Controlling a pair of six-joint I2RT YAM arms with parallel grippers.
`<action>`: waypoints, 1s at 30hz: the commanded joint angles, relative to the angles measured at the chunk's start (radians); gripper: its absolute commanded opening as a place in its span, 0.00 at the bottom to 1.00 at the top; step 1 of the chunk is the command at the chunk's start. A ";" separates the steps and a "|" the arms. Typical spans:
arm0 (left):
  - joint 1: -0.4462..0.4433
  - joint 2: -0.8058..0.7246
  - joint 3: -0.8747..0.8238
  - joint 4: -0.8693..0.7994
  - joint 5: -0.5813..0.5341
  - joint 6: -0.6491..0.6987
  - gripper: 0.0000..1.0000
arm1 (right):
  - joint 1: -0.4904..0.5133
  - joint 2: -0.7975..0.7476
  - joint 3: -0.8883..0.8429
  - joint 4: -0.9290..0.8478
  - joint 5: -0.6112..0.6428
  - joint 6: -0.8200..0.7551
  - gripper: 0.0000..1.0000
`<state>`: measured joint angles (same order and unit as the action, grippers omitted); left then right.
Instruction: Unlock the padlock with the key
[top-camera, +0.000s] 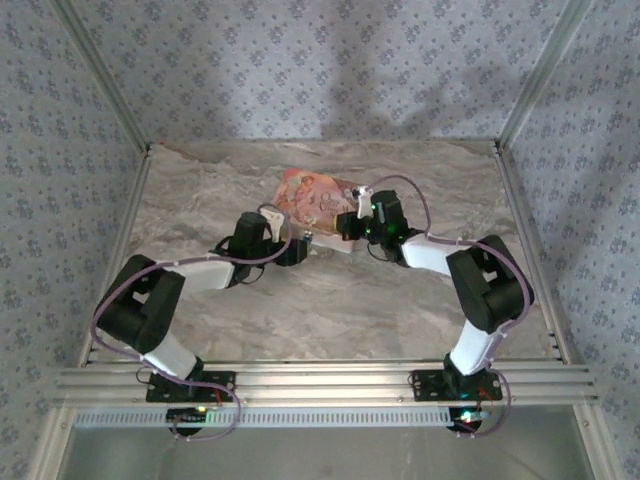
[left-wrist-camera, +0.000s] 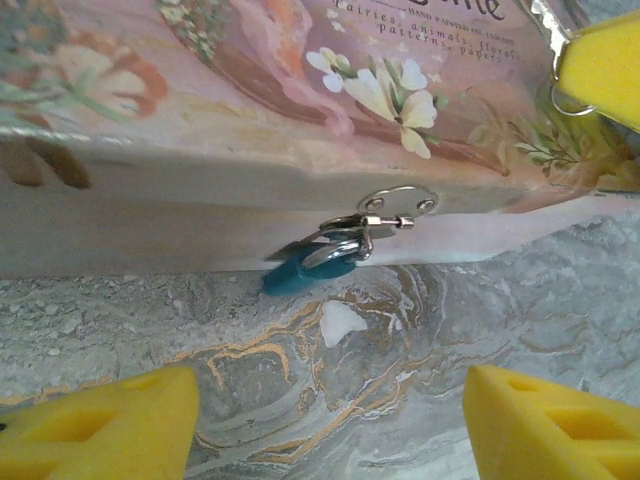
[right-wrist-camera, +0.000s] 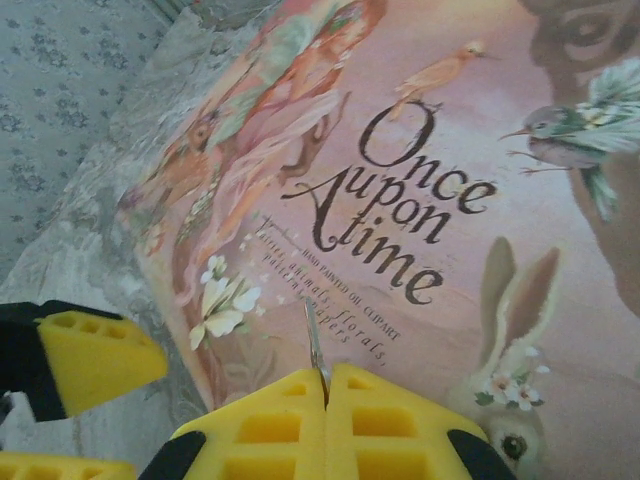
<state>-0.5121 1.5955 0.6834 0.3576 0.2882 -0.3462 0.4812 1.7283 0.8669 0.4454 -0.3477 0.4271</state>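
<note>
Left wrist view: padlock (left-wrist-camera: 345, 245) is seen hanging on the clasp (left-wrist-camera: 400, 200) of the pink box (left-wrist-camera: 150, 190), at 12 o'clock of the left gripper (left-wrist-camera: 330, 415), spread wide, empty. Key (right-wrist-camera: 314, 340) is pinched in the closed right gripper (right-wrist-camera: 327, 385). Step judged: key approach; keyhole alignment is required next.

Both my arms reach inward, elbows splayed outward. Left end effector (left-wrist-camera: 332, 392): held low and tilted, fingers spread wide. Right end effector (right-wrist-camera: 327, 385): tilted downward, fingers pressed together.
</note>
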 joint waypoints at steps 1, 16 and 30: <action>-0.001 0.034 -0.010 0.075 0.024 0.049 0.70 | 0.032 0.000 -0.066 -0.124 0.002 0.043 0.00; 0.077 0.209 0.018 0.255 0.135 0.111 0.68 | 0.033 -0.034 -0.069 -0.145 0.028 0.014 0.00; 0.083 0.294 0.086 0.274 0.241 0.136 0.65 | 0.014 -0.051 -0.071 -0.166 0.035 -0.007 0.00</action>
<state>-0.4297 1.8668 0.7448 0.6067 0.4744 -0.2241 0.5041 1.6752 0.8288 0.4068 -0.3298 0.4328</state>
